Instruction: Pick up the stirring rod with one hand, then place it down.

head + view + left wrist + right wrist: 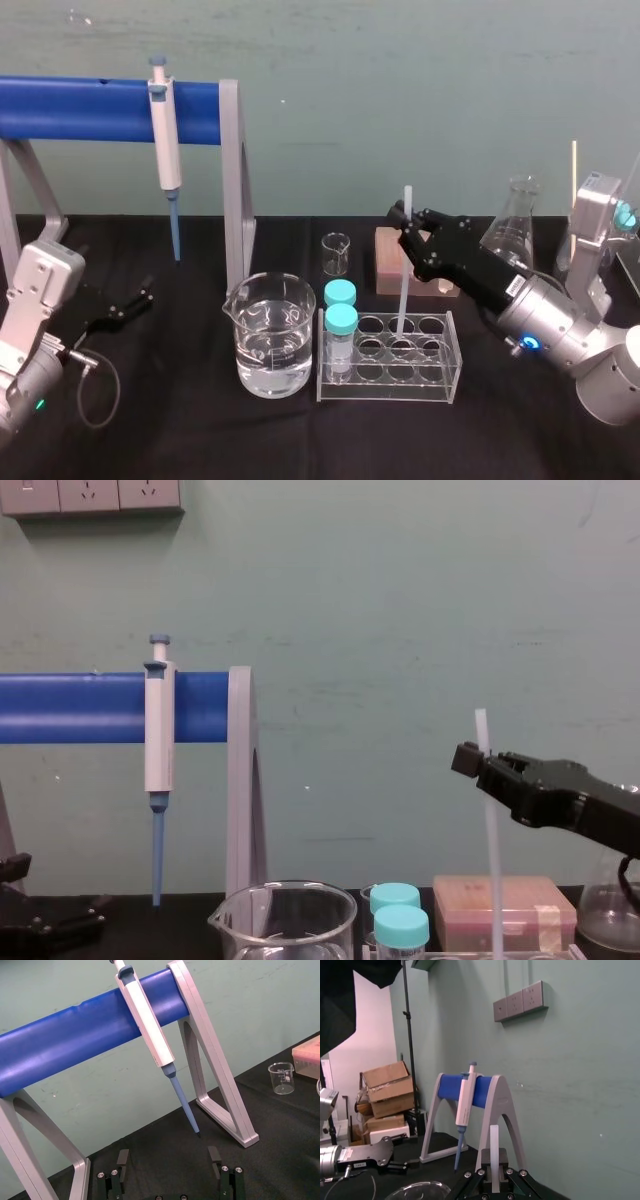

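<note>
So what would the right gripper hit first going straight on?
The right gripper, holding the stirring rod, would probably hit the pipette stand's grey leg first; it sits straight ahead in the wrist view, though depth is unclear. The left gripper idles open.

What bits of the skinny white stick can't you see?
- Chest view: the stirring rod loses its bottom to the lower edge.
- Right wrist view: its lower part hides behind the right pincer gripping it.
- Head view: whether its tip touches the rack floor is too small to tell.
The left pincer rests open at far left.
</note>
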Tool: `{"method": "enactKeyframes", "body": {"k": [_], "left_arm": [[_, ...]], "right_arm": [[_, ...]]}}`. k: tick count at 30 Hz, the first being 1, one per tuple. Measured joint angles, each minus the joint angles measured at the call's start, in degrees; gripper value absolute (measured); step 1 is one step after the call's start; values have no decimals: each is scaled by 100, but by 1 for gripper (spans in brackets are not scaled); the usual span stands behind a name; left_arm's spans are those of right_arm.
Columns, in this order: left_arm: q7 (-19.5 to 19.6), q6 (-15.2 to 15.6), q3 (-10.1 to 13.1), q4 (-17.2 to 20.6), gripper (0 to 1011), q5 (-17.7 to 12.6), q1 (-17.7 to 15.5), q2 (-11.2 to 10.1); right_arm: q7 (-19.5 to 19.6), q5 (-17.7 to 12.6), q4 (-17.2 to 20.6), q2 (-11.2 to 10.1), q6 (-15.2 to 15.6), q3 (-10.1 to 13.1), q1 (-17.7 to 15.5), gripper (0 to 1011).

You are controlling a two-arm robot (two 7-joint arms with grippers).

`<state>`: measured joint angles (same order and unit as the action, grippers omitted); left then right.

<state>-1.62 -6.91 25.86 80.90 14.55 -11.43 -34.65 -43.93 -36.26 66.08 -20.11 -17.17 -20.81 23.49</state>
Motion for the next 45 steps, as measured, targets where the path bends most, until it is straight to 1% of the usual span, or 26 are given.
{"method": "enactKeyframes", "body": {"k": [11,21,32,42,45], "left_arm": [[0,0,0,0,1000,0,0,0],[0,0,0,0,1000,0,0,0],[0,0,0,0,1000,0,0,0],[0,0,0,0,1000,0,0,0],[0,0,0,0,1000,0,0,0]], "right_arm": [[94,38,-182,65,28,-62,-31,71],[189,78,-249,103,71,-63,-87,71],[335,161,-276,124,113,-32,-164,71],[528,247,-176,144,151,26,-259,71],[528,247,-176,144,151,26,-258,71]]}}
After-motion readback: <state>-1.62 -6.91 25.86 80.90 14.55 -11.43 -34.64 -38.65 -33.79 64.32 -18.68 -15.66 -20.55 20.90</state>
